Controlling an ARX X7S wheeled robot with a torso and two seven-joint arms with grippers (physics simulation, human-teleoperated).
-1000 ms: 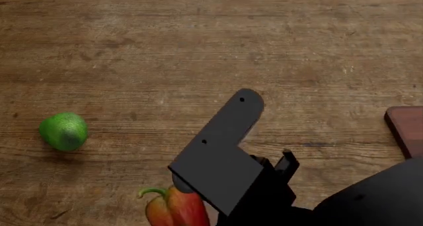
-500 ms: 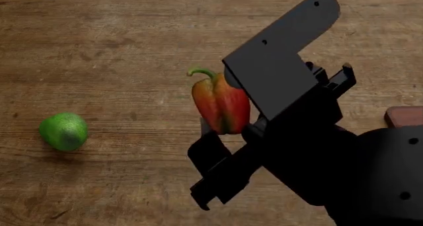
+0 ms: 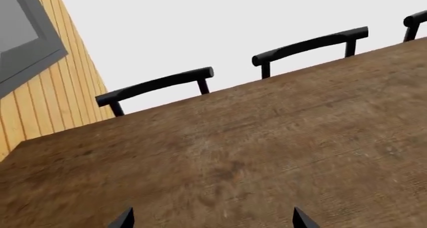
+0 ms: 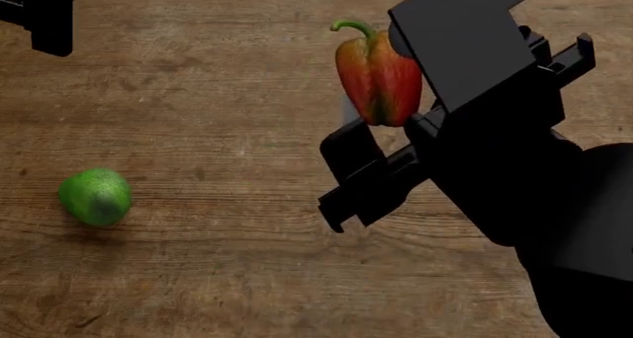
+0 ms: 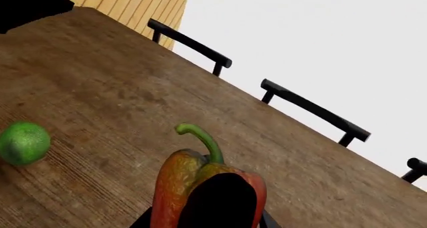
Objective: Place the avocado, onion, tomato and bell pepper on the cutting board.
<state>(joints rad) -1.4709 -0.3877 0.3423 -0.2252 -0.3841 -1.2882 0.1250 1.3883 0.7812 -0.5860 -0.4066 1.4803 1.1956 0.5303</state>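
My right gripper [image 4: 390, 112] is shut on the bell pepper [image 4: 372, 71], red-orange with a curved green stem, and holds it upright well above the wooden table [image 4: 218, 93]. The pepper fills the near part of the right wrist view [image 5: 175, 180], between that gripper's [image 5: 205, 220] jaws. The bright green avocado [image 4: 95, 197] lies on the table at the left, apart from both grippers; it also shows in the right wrist view [image 5: 23, 143]. My left gripper [image 4: 44, 12] is at the far left corner, open and empty [image 3: 212, 220]. The onion, the tomato and the cutting board are out of view.
My right arm [image 4: 534, 190] covers the right side of the head view. Black chairs [image 3: 157, 85] stand along the table's far edge, also seen in the right wrist view [image 5: 313, 110]. A yellow plank wall [image 3: 60, 83] stands beyond the table's corner.
My right gripper has lifted the bell pepper off the table and carried it farther and to the right. The board's corner is now hidden behind that arm. My left gripper has come further into view.
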